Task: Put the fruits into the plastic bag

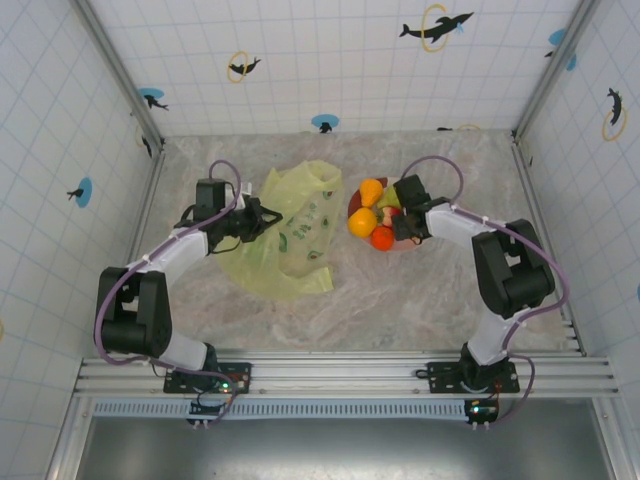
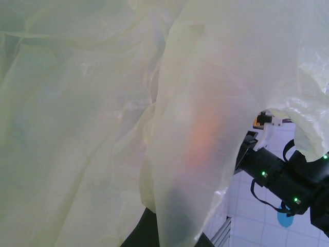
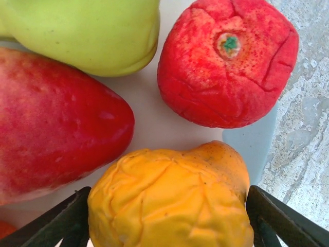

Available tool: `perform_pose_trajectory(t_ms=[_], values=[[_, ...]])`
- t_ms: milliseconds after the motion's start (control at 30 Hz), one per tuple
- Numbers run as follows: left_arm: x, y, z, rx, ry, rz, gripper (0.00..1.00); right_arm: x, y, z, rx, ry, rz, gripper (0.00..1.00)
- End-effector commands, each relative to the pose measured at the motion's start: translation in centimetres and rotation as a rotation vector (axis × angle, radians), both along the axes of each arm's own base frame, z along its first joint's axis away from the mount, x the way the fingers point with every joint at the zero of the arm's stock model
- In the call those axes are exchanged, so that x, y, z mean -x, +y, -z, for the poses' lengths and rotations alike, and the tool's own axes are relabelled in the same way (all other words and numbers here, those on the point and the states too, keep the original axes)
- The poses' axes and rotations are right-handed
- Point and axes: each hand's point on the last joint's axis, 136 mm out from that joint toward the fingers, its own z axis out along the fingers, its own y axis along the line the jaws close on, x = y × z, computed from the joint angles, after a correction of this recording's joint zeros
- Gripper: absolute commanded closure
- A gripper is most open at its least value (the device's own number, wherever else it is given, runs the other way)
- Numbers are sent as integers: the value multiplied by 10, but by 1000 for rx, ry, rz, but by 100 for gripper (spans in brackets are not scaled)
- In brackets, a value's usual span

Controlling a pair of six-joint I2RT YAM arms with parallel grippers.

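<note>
The right claw [image 3: 169, 226] straddles the orange fruit [image 3: 169, 190] on the plate [image 3: 154, 123], one finger pressed to each flank, gripping it for lift-out. A red fruit [image 3: 226, 62] lies just ahead of it. The left claw [image 1: 260, 215] sits within the plastic bag [image 1: 295, 250] film, presumably propping its mouth open. That claw is clamped shut.

The right gripper [image 3: 168, 193] hangs over the plate [image 3: 154, 123], with a fruit [image 3: 169, 170] between its fingers, touching both. Ahead of it lie a left fruit [image 3: 51, 139], a right fruit [image 3: 226, 62] and a far fruit [image 3: 87, 31] beyond the left fruit. The bag [image 1: 295, 245] drapes before the left gripper [image 1: 262, 216].
</note>
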Motion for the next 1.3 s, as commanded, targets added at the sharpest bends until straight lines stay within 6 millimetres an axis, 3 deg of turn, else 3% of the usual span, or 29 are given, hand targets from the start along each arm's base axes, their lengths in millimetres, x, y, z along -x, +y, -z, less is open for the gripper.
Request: perform_pose_trajectory(t_ms=[0, 300, 433, 533, 700, 833, 1033, 1267], values=[[1, 0, 1, 11, -4, 16, 100, -6, 2, -7, 26, -14, -6, 25], [2, 1, 2, 12, 0, 17, 100, -3, 0, -34, 18, -73, -3, 33], [3, 0, 3, 14, 3, 19, 100, 2, -1, -59, -4, -130, 2, 35], [3, 0, 2, 17, 3, 22, 100, 8, 13, -82, -64, -194, -39, 36], [3, 0, 1, 20, 3, 23, 100, 25, 68, -117, -244, -293, -203, 37], [4, 0, 2, 21, 7, 23, 100, 46, 131, -136, -430, -325, -369, 37], [4, -1, 1, 28, 6, 27, 100, 70, 216, -128, -601, -299, -551, 37], [5, -2, -1, 36, 1, 31, 100, 61, 281, -104, -691, -263, -621, 37]])
